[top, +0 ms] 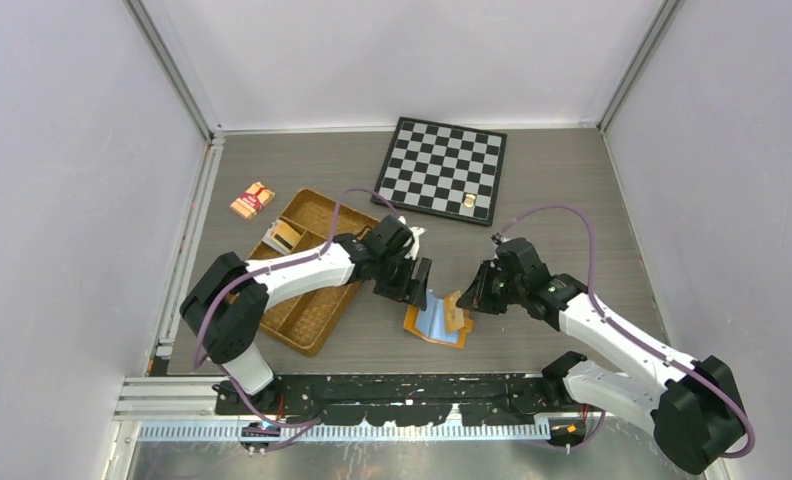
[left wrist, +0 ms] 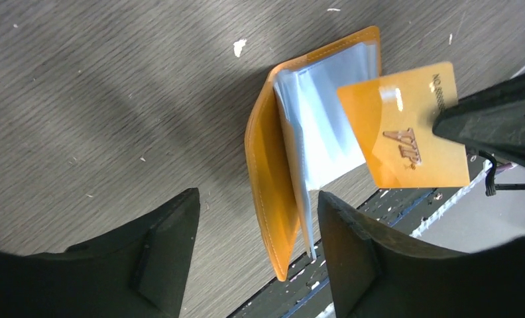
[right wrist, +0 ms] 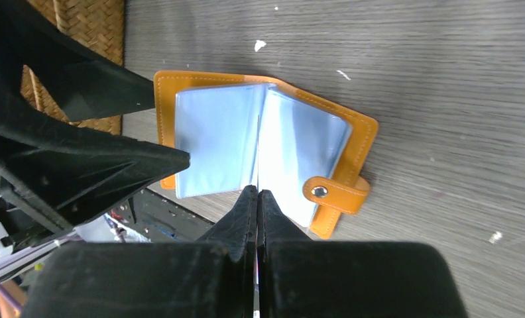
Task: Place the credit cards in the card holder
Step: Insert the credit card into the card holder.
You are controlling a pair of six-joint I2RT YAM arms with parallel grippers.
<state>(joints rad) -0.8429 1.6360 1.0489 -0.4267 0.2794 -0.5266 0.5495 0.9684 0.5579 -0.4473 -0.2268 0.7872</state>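
The orange card holder (top: pixel 435 324) lies open on the table, its clear sleeves facing up, with the snap tab (right wrist: pixel 333 193) at one side. My left gripper (left wrist: pixel 258 195) is open and straddles the holder's (left wrist: pixel 270 172) left edge; the orange cover and sleeves lie between its fingers, with gaps on both sides. My right gripper (right wrist: pixel 258 191) is shut on a gold credit card (left wrist: pixel 406 132) marked VIP. It holds the card edge-down just above the sleeves (right wrist: pixel 213 139). In the top view, that card (top: pixel 456 310) stands tilted over the holder, between the left gripper (top: pixel 412 285) and the right gripper (top: pixel 469 298).
A brown woven tray (top: pixel 312 270) lies under the left arm. A chessboard (top: pixel 444 168) with a small piece (top: pixel 469 201) sits at the back. A red-and-tan packet (top: pixel 253 200) is at the far left. The black rail (top: pixel 412 385) at the table's near edge is close to the holder.
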